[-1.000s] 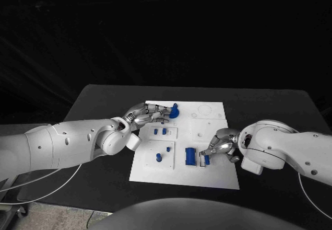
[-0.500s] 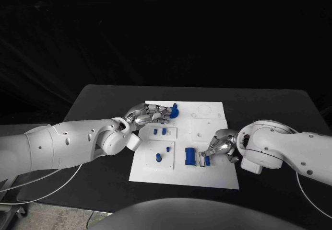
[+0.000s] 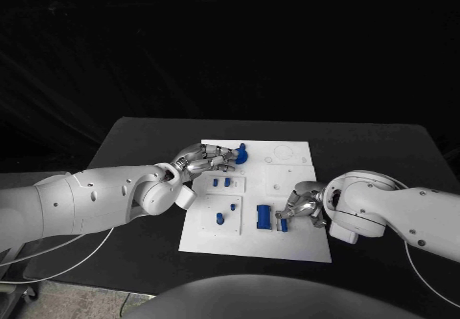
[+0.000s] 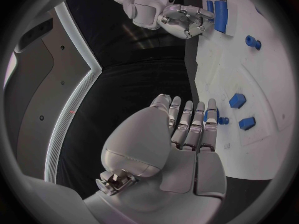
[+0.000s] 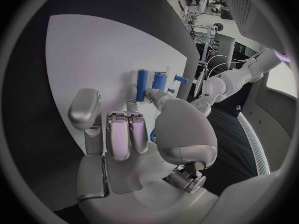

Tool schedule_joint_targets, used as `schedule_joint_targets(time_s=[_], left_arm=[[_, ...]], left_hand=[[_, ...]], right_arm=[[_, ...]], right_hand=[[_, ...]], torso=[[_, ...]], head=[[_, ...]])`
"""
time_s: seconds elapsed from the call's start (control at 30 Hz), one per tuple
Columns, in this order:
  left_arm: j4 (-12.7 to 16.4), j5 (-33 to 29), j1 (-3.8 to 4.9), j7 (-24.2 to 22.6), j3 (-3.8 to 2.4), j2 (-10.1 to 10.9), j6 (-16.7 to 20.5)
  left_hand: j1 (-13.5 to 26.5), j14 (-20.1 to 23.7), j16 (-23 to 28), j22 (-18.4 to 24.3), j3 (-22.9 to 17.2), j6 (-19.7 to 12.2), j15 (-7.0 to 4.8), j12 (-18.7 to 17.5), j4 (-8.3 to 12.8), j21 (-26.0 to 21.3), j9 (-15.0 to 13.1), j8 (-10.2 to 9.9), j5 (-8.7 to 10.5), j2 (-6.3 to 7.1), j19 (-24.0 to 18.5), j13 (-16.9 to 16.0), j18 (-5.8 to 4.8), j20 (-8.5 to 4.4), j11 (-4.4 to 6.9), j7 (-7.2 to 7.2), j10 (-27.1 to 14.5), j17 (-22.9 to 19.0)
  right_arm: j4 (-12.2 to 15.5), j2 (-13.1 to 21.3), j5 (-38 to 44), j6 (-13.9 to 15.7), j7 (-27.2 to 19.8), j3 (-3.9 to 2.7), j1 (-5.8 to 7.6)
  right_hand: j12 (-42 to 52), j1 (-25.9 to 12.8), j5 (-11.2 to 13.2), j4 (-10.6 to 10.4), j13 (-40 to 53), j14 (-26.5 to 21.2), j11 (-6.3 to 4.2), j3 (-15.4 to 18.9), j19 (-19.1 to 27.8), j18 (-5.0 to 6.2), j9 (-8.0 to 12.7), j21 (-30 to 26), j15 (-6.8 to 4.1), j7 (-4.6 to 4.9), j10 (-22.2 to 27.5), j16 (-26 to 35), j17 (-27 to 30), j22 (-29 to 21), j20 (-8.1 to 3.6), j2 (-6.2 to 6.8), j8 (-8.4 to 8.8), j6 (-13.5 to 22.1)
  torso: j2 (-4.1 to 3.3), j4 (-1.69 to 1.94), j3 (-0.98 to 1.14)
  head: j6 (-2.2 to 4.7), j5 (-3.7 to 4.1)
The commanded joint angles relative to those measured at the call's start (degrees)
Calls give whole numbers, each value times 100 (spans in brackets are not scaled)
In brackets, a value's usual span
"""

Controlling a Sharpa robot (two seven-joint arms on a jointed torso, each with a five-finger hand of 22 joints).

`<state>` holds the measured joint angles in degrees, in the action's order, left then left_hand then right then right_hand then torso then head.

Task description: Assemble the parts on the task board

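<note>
Right now your right hand (image 3: 305, 205) pinches a small blue part (image 3: 284, 224) at the board's (image 3: 297, 249) five o'clock; the left hand's (image 3: 203, 159) fingers touch another part (image 3: 240, 155) at eleven, grip unclear. Parts look stiff, light, slippery, so pinch them mid-body.

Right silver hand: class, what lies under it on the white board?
Under the right silver hand lies the white task board, with a slim blue part at its fingertips. Whether they grip it is hidden.

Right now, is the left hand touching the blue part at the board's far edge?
Cannot tell. In the head view the left hand meets the blue part with no visible gap, but contact isn't plain.
</note>
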<state>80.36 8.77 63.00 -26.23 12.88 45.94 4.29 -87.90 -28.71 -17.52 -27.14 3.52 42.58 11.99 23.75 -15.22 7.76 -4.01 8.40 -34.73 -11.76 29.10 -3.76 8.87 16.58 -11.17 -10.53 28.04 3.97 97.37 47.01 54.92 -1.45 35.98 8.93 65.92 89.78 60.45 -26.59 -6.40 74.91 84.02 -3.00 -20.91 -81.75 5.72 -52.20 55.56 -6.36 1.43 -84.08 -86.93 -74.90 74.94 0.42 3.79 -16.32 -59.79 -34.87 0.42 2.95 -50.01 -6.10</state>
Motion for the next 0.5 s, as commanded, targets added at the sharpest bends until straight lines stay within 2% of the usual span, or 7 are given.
schedule_joint_targets(time_s=[0.03,0.27,0.5], left_arm=[[10,5,-6,-22,-3,-12,-131],[5,8,-6,-11,-3,-15,-142],[-10,10,-6,-3,-3,-36,-160]], left_hand=[[-43,-30,-29,5,-50,16,5,10,0,31,-7,39,-21,24,27,-5,-41,-7,-8,-11,29,2],[-43,-30,-29,5,-50,16,5,10,0,31,-7,39,-21,24,27,-5,-41,-7,-8,-11,29,2],[-48,-37,-32,6,-60,20,10,9,1,32,-7,41,-25,28,27,-4,-42,-6,-6,-12,32,3]], right_arm=[[-4,-3,11,92,-20,4,-15],[-15,14,-69,85,-21,3,-20],[-38,12,-56,37,-5,3,-23]], right_hand=[[22,-67,33,14,1509,496,49,9,46,49,-10,-37,51,-5,-592,11,-1014,662,9,-8,15,37],[22,-120,195,-10,1509,494,49,50,57,55,-8,-77,52,-6,-592,16,-1005,653,15,-19,0,24],[22,-136,220,-17,1509,475,58,58,97,79,5,-224,58,7,-592,68,-925,618,19,-30,22,70]], torso=[[1,0,-2],[6,-1,-2],[1,-1,-2]], head=[[1,-6],[1,-6],[1,4]])
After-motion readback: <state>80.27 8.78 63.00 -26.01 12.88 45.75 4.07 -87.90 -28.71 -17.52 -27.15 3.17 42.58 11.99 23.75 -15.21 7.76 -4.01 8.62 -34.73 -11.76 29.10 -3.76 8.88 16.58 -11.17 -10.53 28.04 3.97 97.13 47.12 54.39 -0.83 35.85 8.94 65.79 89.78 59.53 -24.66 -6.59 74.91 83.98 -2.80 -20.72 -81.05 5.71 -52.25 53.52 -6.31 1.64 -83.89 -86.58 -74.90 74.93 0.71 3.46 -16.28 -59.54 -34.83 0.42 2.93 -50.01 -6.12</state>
